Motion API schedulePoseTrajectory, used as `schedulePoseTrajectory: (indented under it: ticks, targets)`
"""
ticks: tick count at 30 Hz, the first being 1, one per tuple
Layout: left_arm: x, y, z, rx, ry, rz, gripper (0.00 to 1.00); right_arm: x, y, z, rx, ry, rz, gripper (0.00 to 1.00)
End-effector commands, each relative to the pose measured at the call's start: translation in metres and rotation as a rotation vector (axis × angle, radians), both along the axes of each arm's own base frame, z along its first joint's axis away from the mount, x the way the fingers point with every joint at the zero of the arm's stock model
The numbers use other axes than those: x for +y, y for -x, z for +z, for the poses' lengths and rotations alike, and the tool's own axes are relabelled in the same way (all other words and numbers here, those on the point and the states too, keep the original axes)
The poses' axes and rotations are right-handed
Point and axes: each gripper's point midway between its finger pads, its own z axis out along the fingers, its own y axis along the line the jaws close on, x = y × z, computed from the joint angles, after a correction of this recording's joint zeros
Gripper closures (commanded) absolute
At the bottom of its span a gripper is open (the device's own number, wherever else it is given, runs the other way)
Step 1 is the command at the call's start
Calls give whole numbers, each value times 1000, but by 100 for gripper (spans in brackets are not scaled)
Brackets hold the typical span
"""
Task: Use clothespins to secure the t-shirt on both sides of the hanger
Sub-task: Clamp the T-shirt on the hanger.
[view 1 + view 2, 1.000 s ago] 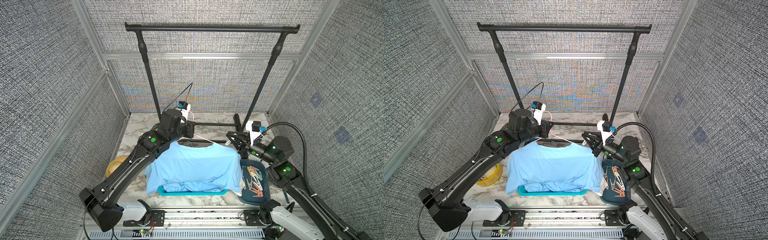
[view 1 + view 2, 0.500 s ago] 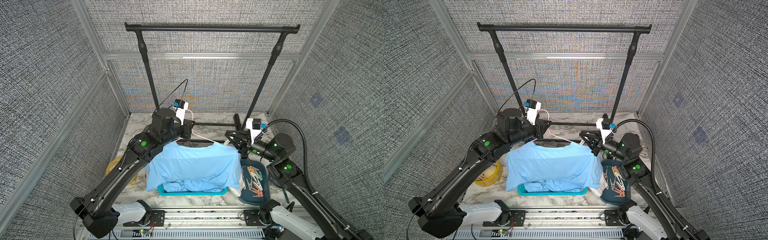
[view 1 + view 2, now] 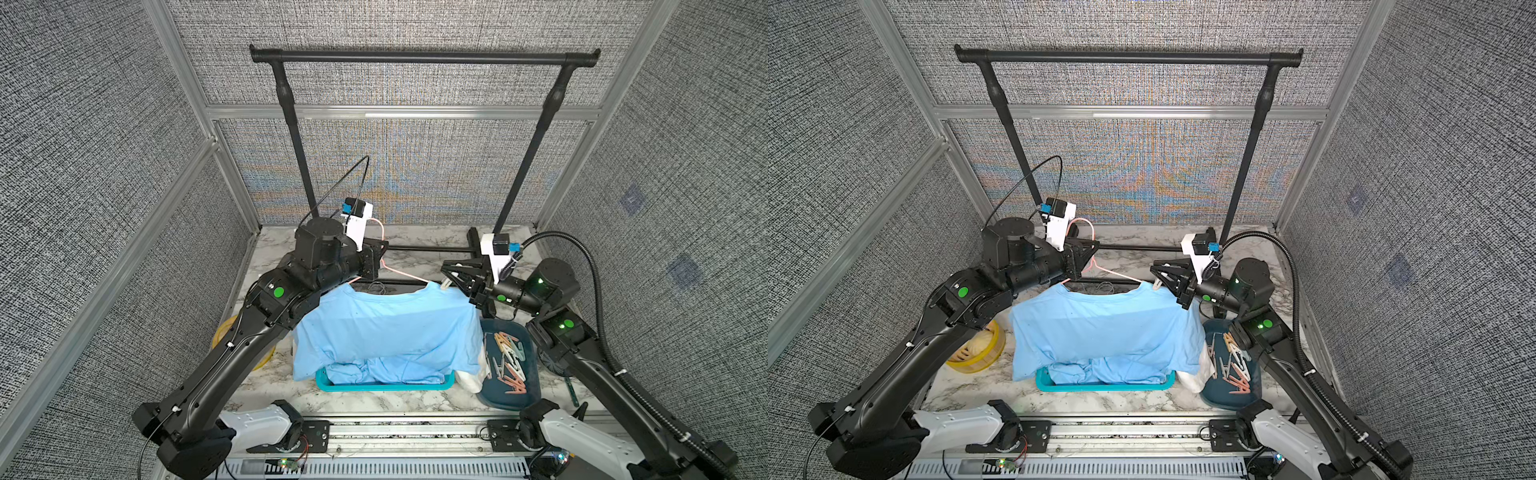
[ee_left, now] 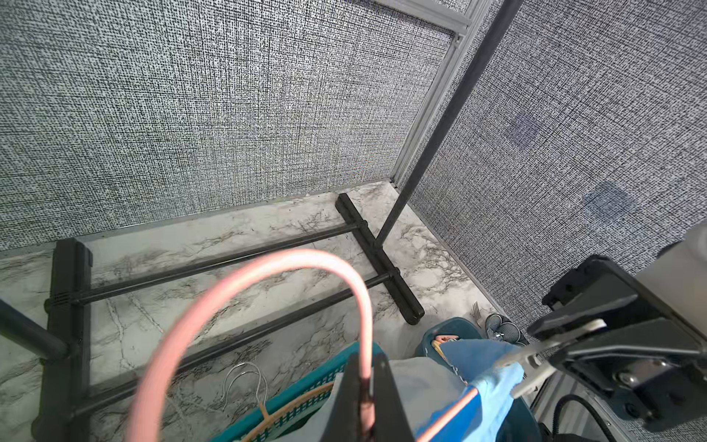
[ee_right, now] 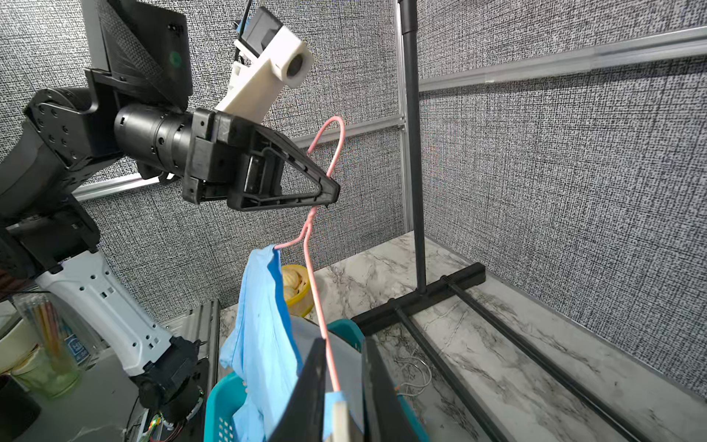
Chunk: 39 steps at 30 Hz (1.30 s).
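Tabletop [image 3: 374, 401] of marble, grey woven walls [image 3: 83, 145]

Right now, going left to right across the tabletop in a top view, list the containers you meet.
yellow tub → teal basket → dark blue tray holding the clothespins

Bright even light, faint shadows, moiré on back wall [image 3: 415, 187]
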Motion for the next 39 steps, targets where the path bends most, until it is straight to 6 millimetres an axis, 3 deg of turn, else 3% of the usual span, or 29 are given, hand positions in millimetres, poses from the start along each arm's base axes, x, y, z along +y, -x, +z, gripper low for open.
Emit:
schedulePoseTrajectory:
  ticks: [1,18,27,28,32,35,39]
  targets:
    - [-3,0,17,-40,52,-11,100,4,3,4,-59,12,27,100]
    - [-7,6,23,-45,97,-41,100,20,17,-25,-95,76,206,100]
    - [-7,7,22,-45,104,-41,100,17,16,-26,-65,68,180,100]
    - [-6,7,21,-46,102,-40,100,16,15,-24,-66,67,167,98]
    - [-8,5,15,-38,99,-43,100,12,17,-14,-64,55,141,60]
    - [-9,4,9,-31,90,-42,100,8,18,-5,-64,50,108,41]
    - [-10,2,-3,-9,77,-39,100,0,20,6,-46,55,55,30]
